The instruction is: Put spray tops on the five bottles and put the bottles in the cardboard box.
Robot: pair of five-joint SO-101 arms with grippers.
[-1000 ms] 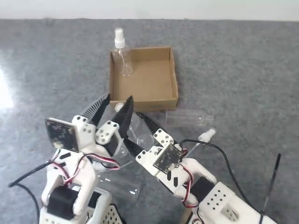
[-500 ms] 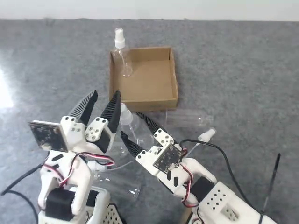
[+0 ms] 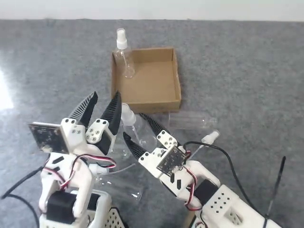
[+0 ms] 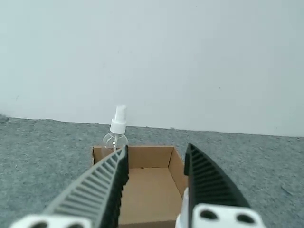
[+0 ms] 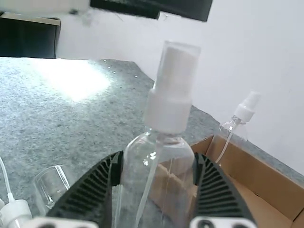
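Bottles number five in the high view, all clear plastic. One capped bottle (image 3: 125, 61) stands at the far left corner of the single cardboard box (image 3: 147, 102); I cannot tell whether it is inside that corner or just behind it. A second capped bottle (image 5: 159, 166) is upright near the front wall of the box, clamped at its body between the two fingers of the right gripper (image 3: 132, 126). Three more lack tops. One uncapped bottle (image 3: 190, 118) lies on the grey table (image 3: 247, 71) by the front right corner of the box, and two other uncapped bottles are nearer the arm bases. One loose spray top (image 3: 210, 137) lies on the table beside the right arm, near the first uncapped bottle. The left gripper (image 3: 106, 94) hangs beside the held bottle, pointing toward the box, with its two fingers spread apart and nothing between them.
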